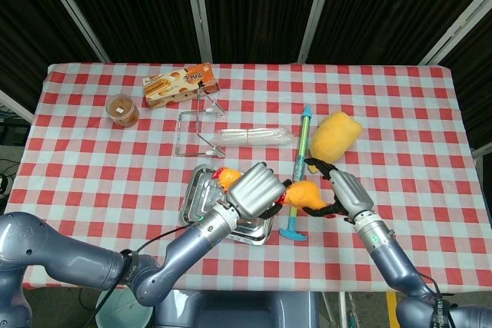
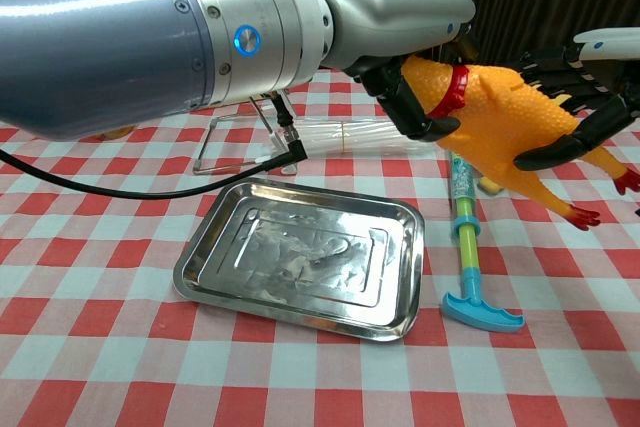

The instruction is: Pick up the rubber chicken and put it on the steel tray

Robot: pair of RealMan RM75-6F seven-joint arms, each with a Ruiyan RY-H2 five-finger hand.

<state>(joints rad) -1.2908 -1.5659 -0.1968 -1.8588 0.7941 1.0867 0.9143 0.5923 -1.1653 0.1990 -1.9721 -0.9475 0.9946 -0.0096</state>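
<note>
no legible text, both hands [image 2: 400, 37] [image 2: 590, 87] on chicken [image 2: 500, 117]

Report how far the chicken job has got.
Done: the rubber chicken is off the table, in the air. In hand: the left hand grips its neck and the right hand holds its rear. Left: lowering it onto the steel tray, which holds nothing, then letting go.

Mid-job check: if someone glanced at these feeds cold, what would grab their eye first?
The orange rubber chicken, held in the air between both hands: the left hand grips its neck end, the right hand its back end. Below and to the left, the steel tray lies empty on the checked cloth, a blue-handled pump toy beside it.
</note>
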